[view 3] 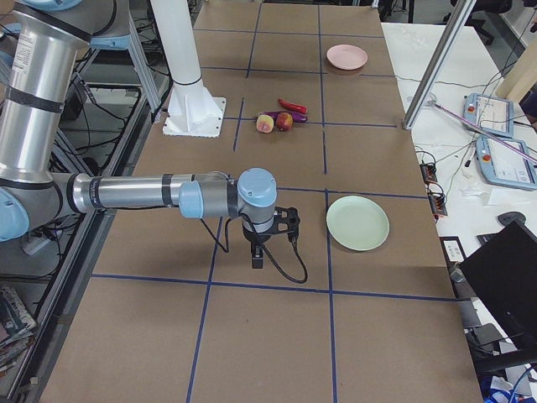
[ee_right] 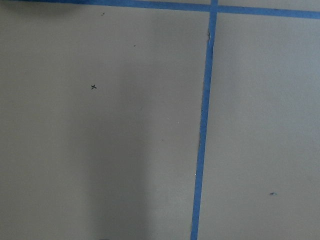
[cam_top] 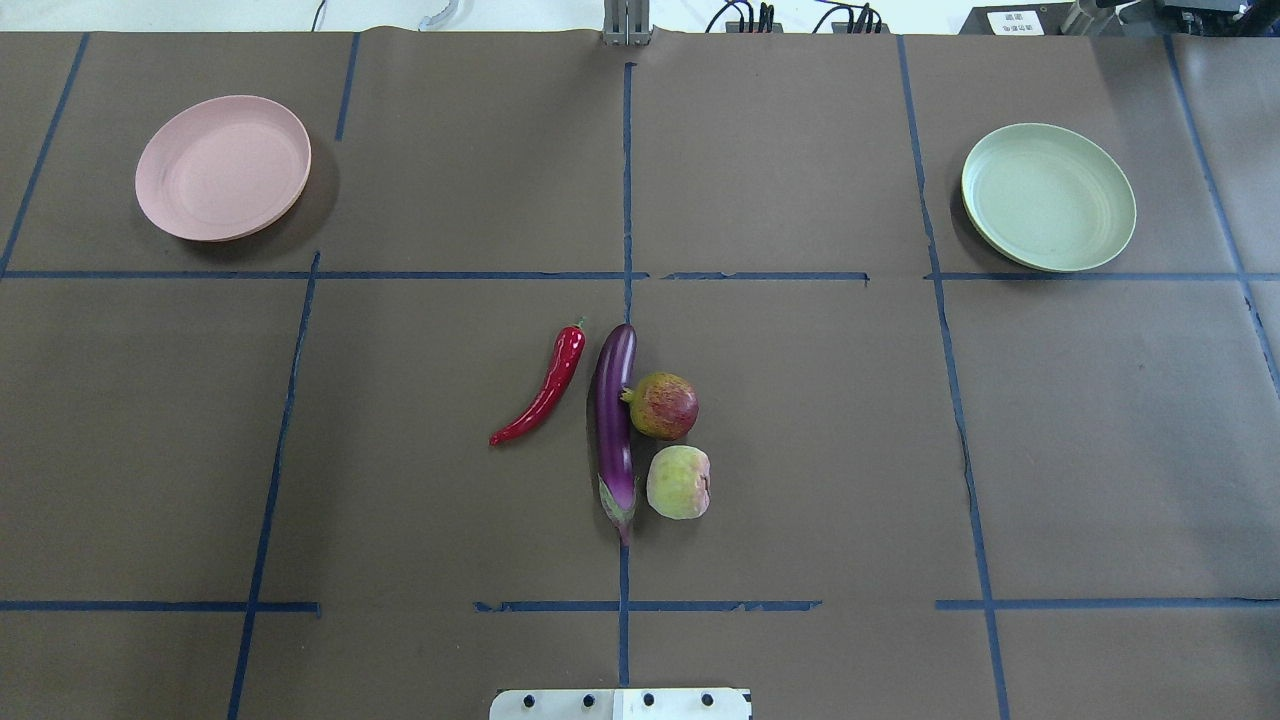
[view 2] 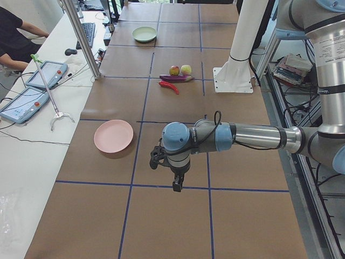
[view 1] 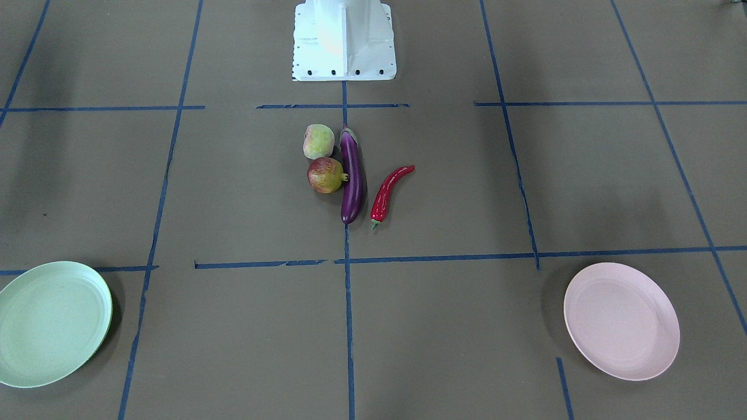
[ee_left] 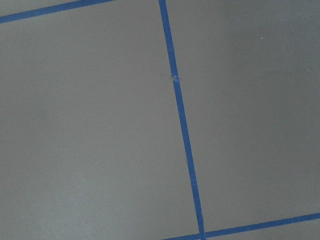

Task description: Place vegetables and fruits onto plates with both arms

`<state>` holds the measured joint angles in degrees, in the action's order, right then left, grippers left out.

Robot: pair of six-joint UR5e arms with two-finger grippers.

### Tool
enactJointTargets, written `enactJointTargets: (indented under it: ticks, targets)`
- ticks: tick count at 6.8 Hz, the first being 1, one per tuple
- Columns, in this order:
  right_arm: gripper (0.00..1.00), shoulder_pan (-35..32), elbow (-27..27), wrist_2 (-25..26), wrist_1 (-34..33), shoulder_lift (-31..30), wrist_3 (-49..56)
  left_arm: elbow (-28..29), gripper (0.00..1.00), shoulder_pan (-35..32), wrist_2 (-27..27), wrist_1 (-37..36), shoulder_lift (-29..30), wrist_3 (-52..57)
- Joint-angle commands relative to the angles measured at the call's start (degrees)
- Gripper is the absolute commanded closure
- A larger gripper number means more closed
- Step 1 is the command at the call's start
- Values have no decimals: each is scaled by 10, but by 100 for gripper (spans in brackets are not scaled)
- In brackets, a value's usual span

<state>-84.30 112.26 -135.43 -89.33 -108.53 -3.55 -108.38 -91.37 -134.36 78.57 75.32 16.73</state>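
No words, brands or numbers can be read in any view. A white label (cam_top: 1010,20) on a dark box (cam_top: 985,22) beyond the far edge of the table (cam_top: 800,500) carries print too small to make out. In the right wrist view, the only sign is a small cross-shaped mark (ee_right: 93,87), like an "x", on the table's brown cover.
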Motion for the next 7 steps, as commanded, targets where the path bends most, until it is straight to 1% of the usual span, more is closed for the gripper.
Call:
enactJointTargets:
  ticks: [1,2,3,4,5,6,7]
  targets:
    - [0,1,-1,-18,-1,1,-1,21,0,1,0,1,5,3]
    - [0,1,0,-53,0,1,-1,21,0,1,-1,2,5,6]
    - [0,4,1,-78,15,2,-1,19,0,1,-1,4,5,6]
    - [0,25,1,-91,76,2,-28,19,0,1,-2,16,5,5]
    - [0,59,1,-87,139,25,-122,19,0,1,-2,18,5,6]
    - [0,111,1,-83,170,58,-236,20,0,1,-12,32,5,5]
    - [0,150,2,-79,170,111,-319,20,0,1,-27,34,5,6]
